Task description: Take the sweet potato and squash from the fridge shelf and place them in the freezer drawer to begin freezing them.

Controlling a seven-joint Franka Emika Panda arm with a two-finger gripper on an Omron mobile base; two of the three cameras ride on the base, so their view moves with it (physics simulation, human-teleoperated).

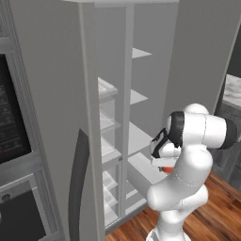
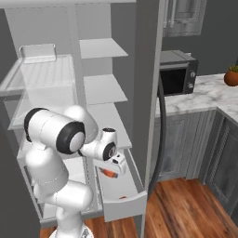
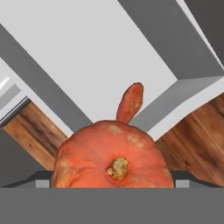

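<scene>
Here, squash (image 3: 111, 159) stem-up toward camera, tool (image 2: 113, 170) grip state unclear, over freezer drawer (image 2: 122, 204).

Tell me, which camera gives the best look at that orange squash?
The hand view: the squash looms large and close, stem facing the camera, above the freezer drawer. The right base view catches a small orange patch under the claw; the left base view only a sliver.

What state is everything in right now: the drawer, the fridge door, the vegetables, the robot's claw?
Freezer drawer: pulled out, open.
Fridge door: swung open.
Sweet potato: lying inside the drawer.
Squash: gripped, held over the drawer, stem towards the camera.
Gripper: closed around the squash.
Microwave: door shut.
</scene>
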